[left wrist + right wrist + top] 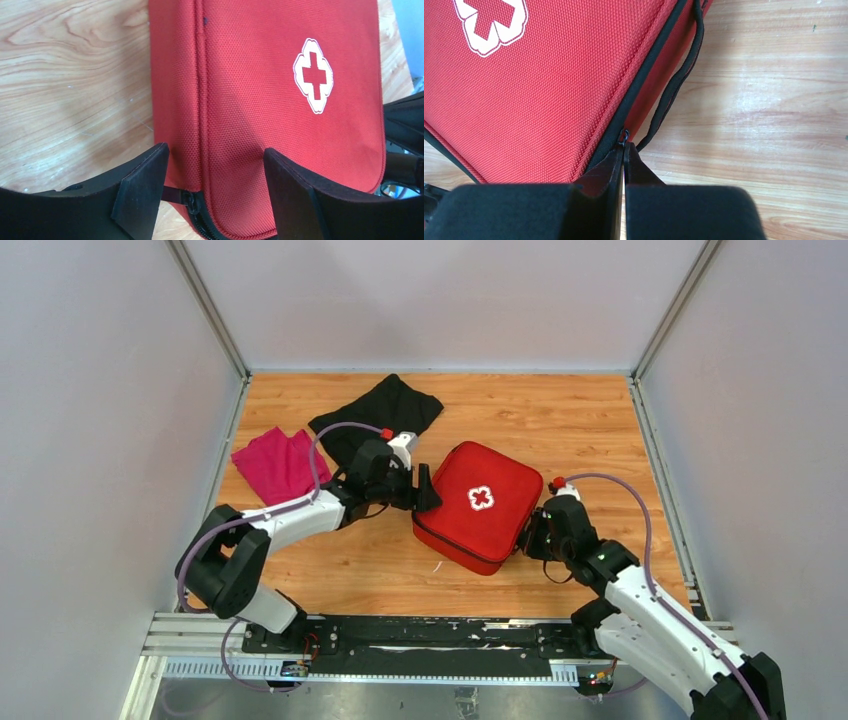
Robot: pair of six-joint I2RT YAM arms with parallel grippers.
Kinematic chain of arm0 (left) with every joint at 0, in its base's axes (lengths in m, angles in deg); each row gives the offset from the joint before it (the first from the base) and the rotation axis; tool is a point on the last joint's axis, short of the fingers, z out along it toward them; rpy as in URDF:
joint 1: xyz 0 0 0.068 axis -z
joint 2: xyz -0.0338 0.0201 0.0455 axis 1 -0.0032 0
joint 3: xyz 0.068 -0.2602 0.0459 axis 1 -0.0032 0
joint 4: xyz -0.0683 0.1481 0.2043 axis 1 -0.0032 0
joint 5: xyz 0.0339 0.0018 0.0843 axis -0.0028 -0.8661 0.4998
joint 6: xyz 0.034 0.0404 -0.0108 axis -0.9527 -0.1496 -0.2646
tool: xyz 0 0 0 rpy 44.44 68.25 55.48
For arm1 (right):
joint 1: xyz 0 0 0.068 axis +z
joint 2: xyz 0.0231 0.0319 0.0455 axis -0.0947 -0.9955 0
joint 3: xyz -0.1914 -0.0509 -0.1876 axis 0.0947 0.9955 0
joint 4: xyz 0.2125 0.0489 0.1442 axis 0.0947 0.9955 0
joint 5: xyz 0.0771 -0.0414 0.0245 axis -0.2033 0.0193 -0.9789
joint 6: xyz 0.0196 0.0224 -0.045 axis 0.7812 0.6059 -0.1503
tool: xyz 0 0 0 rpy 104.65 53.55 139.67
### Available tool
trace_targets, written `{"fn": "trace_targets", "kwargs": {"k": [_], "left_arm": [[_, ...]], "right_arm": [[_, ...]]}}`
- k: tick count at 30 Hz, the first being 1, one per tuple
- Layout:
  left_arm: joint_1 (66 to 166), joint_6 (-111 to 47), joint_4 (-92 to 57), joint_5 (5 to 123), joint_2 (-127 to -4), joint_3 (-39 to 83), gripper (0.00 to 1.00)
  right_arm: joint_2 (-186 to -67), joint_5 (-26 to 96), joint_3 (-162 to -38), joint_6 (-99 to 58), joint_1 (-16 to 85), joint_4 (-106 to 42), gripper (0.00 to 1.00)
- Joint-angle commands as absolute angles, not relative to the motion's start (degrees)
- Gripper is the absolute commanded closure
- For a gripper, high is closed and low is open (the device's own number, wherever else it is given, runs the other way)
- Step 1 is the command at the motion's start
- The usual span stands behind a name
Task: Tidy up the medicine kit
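Observation:
The medicine kit (477, 506), a red soft case with a white cross (481, 498) on its lid, lies closed at the middle of the wooden table. My left gripper (428, 490) is open at the kit's left corner, its jaws straddling the corner (215, 165) where a black zipper end and tab (190, 197) show. My right gripper (535, 530) is at the kit's right edge, jaws shut on the small zipper pull (624, 137) of the black zipper line. A black carry loop (674, 85) hangs beside it. The kit's red lid (539, 85) fills the right wrist view.
A black cloth (380, 415) lies at the back, left of centre, and a magenta cloth (278, 462) lies to its left near the left wall rail. Bare wood (590, 420) lies at the back right. The black base rail (420, 635) runs along the near edge.

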State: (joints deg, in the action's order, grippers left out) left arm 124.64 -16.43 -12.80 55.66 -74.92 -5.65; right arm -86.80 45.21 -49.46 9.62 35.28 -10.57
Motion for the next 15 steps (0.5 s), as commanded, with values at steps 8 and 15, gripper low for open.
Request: {"fn": "trace_targets", "kwargs": {"k": [8, 15], "left_arm": [[125.55, -16.61, -10.11, 50.21, -70.70, -9.60, 0.28], [127.65, -14.88, -10.20, 50.30, -63.25, -14.80, 0.27]], "right_arm": [[-92.84, 45.81, -54.07, -2.40, 34.35, -10.47, 1.00], [-103.50, 38.82, -60.22, -10.72, 34.30, -17.53, 1.00]]}}
